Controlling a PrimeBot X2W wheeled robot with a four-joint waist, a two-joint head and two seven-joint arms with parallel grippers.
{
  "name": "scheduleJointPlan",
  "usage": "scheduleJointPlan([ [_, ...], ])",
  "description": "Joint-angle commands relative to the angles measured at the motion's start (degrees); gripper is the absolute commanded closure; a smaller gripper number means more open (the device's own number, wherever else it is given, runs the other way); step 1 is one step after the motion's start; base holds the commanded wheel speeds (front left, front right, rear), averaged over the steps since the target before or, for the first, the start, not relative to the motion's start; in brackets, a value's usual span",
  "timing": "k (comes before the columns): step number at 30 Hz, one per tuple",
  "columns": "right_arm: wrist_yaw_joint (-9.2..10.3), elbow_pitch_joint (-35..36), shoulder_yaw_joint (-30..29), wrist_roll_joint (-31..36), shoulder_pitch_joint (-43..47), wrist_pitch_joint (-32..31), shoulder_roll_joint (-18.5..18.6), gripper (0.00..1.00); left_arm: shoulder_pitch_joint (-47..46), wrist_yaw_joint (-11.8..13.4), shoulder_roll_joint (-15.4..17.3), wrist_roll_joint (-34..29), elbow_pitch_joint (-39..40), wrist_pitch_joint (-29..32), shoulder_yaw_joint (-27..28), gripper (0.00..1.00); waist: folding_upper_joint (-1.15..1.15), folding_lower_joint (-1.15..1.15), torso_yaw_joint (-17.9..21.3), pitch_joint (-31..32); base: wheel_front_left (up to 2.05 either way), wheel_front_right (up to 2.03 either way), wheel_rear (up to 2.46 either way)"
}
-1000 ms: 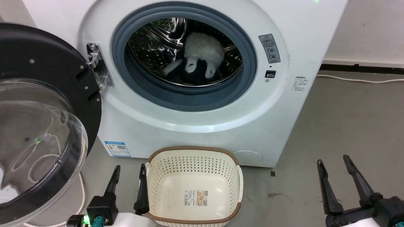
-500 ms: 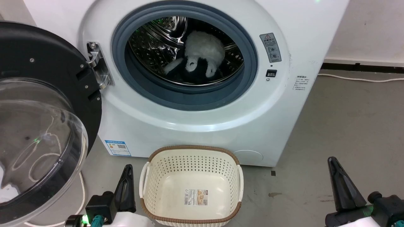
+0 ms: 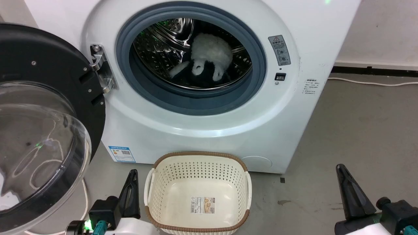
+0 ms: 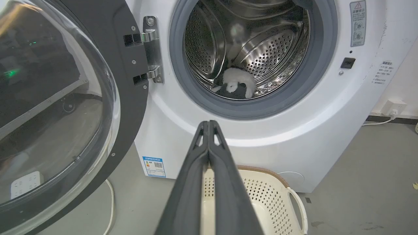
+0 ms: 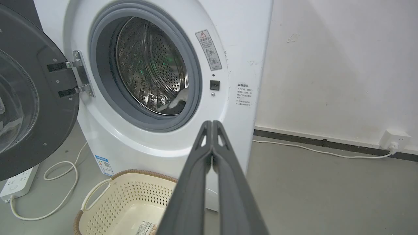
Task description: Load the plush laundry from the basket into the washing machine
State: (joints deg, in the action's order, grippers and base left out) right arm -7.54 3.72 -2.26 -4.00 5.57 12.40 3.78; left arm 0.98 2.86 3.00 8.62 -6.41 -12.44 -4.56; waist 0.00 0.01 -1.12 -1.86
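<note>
The washing machine (image 3: 202,127) takes up the upper middle of the head view, its white front facing the camera. Its door (image 3: 39,147) is swung wide open at the left edge, a clear glass bowl in a black rim. The grey gasket (image 3: 196,101) rings the perforated steel drum (image 3: 156,52). The basket (image 3: 199,153) stands on the grey floor (image 3: 359,130) at bottom centre, just in front of the machine. Its own floor is bare around a sticker (image 3: 203,204). The plush laundry (image 3: 212,54) lies inside the drum, white fluffy body uppermost and a black part beneath it. The left wrist view looks straight in and places it low at the bottom of the drum. From the right wrist view's slanted angle just a white tip and a dark patch peek past the gasket's lower right edge. The left gripper (image 3: 132,176) sits at lower left just beside the basket's left handle, fingers pressed together and grasping nothing. The right gripper (image 3: 341,171) is at lower right, well apart from the basket, likewise clenched and empty. Each wrist view confirms its own fingertips touching. The right wrist view adds a white power strip (image 5: 14,187) with a looping cable (image 5: 58,182) at lower left. It also shows a wall socket (image 5: 395,139) at far right.
</note>
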Motion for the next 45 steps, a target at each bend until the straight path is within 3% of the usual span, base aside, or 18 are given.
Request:
scheduleJointPlan([
  [1,0.01,-0.4,0.2,0.41,-0.93,-0.63,-0.15,1.0,-0.2,-0.17,-0.02,-0.81,0.56,0.72,0.39,1.0,0.0,0.0,0.04,0.07,0.0,0.0,0.0],
  [45,0.03,-1.89,1.12,2.03,-3.02,-5.92,-0.49,1.0,-0.55,-1.38,-0.07,-4.32,3.19,5.99,2.27,1.0,0.0,0.0,0.53,0.87,0.0,0.0,0.0],
])
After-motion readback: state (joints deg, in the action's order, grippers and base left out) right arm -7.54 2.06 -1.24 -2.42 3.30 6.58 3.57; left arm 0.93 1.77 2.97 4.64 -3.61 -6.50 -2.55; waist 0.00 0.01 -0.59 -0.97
